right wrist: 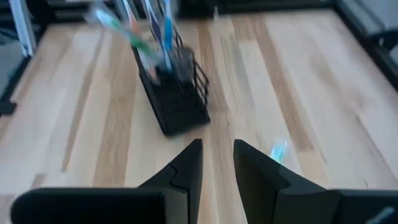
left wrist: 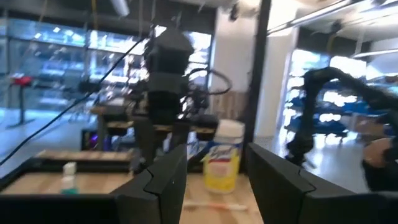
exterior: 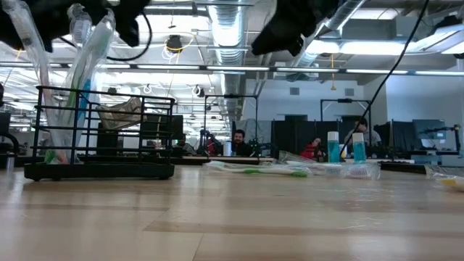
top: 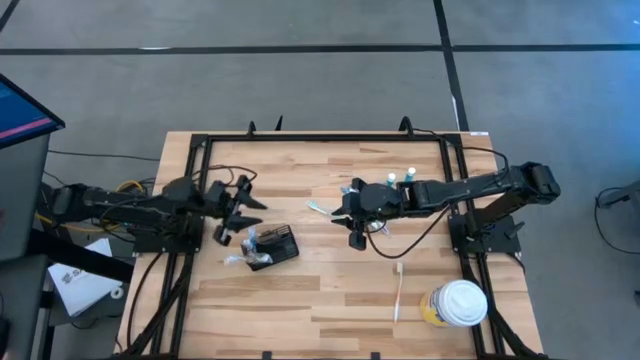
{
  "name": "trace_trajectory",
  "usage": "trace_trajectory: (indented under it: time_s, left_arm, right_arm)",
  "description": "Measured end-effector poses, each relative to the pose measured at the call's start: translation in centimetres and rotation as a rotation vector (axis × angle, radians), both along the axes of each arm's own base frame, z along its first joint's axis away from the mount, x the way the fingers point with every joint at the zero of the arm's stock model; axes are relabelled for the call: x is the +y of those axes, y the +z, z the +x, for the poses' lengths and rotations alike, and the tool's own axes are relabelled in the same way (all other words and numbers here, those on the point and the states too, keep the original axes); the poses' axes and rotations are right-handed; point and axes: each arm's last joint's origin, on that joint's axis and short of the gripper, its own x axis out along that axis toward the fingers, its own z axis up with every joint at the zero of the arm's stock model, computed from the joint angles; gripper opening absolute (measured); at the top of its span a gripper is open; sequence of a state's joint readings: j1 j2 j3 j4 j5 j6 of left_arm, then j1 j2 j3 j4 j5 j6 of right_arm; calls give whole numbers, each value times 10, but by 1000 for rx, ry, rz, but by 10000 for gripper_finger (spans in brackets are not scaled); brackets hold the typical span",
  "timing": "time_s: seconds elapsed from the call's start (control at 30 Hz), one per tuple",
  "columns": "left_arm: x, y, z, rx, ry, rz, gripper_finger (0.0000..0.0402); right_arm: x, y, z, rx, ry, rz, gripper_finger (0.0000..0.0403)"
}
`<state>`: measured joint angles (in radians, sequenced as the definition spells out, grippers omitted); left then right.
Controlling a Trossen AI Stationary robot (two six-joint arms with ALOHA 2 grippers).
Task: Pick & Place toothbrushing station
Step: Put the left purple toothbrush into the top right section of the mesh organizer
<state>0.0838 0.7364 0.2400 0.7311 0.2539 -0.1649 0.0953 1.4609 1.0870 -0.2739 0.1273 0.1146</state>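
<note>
holder: light stiff wire, tippy with brushes | grab rim | my left gripper open, empty | right gripper part-open, empty

High view: overhead, straight down, takes in the whole table and both arms, floor around it

Low view: at tabletop height, level across the wood into the room behind; black holder box near, on its left side

Left wrist view: faces across the table toward the right arm and the white-lidded cup

Right wrist view: looks down and forward, close on the holder box

Shared: holder box in high, low and right wrist views; cup in high and left wrist views
</note>
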Motion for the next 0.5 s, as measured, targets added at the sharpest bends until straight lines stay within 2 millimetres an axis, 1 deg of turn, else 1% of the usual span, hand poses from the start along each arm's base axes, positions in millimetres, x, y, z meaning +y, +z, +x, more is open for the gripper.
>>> trace_trajectory:
  time_s: [0.1, 0.3, 0.5]
  left_arm:
    - [7, 3, 15, 42, 26, -2, 158]
    - [22, 10, 45, 103, 19, 0, 158]
    - [34, 19, 69, 122, 16, 4, 158]
  right_arm:
    - [-1, -5, -4, 62, -22, 20, 82]
    - [-6, -15, -14, 214, -77, 48, 82]
    - [-8, -24, -26, 364, -151, 87, 82]
